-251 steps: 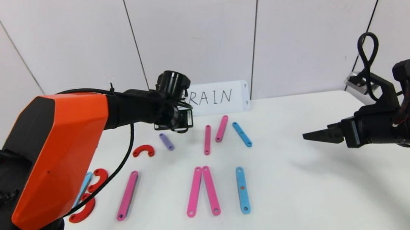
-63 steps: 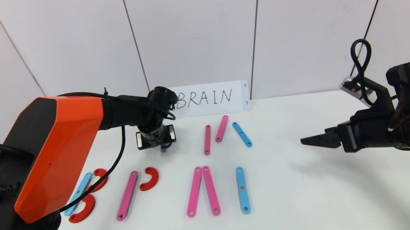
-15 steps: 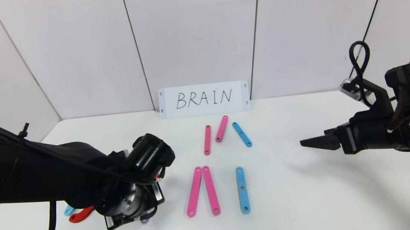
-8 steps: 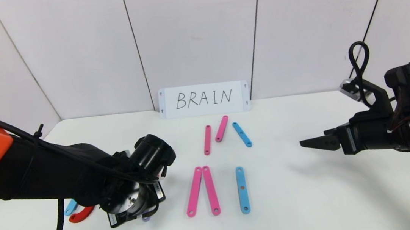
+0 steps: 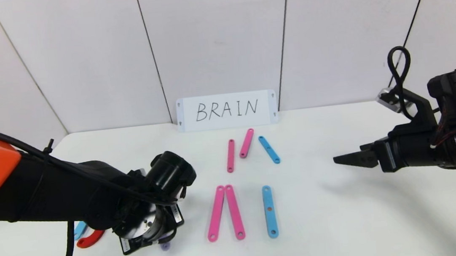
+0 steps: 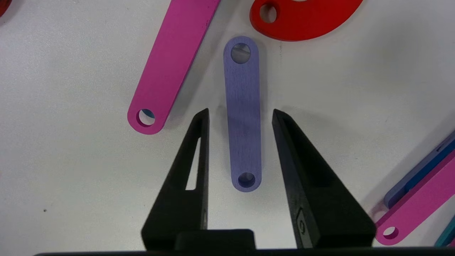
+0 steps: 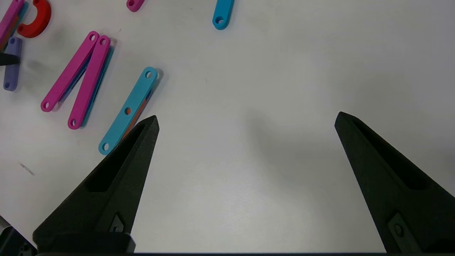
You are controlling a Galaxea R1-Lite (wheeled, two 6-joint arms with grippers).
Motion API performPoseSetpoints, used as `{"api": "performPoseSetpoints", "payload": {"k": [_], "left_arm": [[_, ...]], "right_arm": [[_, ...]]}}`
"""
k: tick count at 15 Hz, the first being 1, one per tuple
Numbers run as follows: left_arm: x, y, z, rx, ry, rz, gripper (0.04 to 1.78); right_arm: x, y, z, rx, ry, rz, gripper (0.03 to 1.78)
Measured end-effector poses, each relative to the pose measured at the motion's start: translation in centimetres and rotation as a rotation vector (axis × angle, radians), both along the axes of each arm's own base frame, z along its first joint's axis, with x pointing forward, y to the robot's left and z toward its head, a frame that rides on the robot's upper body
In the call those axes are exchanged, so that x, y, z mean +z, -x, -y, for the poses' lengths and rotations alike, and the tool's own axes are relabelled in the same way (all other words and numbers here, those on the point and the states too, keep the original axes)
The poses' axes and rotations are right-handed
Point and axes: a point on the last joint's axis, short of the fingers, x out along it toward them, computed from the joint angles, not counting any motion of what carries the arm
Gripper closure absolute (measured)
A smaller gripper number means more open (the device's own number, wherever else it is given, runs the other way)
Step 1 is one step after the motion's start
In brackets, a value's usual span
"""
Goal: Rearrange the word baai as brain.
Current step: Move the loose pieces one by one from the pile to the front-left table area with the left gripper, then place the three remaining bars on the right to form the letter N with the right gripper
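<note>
Flat matte purple strip (image 6: 243, 117), round-ended, between parted left hand (image 6: 240, 113)

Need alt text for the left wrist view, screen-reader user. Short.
The left gripper points down at a white table, its black fingers open on either side of a short purple strip lying flat, with a gap on each side. Past the strip's far end lies a red arc, and to the left of the purple strip a long pink one.
</note>
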Motion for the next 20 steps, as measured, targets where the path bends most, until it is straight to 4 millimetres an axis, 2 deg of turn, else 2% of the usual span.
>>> {"api": "performPoseSetpoints", "payload": {"k": [4,7,11,15,17,20], "left_arm": [[0.2,-0.1,0.1,-0.003,0.006,0.007,0.41],[0.6,-0.1,0.3,-0.008,0.017,0.018,0.14],[1.1,0.0,0.5,-0.022,0.029,0.028,0.08],[2.9,0.5,0.5,-0.057,0.046,0.072,0.08],[4.3,0.9,0.2,-0.123,0.048,0.098,0.08],[6.5,1.8,-0.4,-0.325,0.073,0.116,0.08]], "right_arm": [[0.0,0.0,0.0,0.001,0.0,-0.002,0.08],[-0.1,0.1,-0.1,0.003,0.001,-0.004,0.08],[-0.1,0.1,-0.1,0.003,0.001,-0.004,0.08],[-0.1,0.1,-0.1,0.003,0.0,-0.003,0.08],[0.0,0.1,-0.1,0.005,-0.001,-0.001,0.08],[0.1,0.2,-0.1,0.007,-0.002,0.002,0.08]]}}
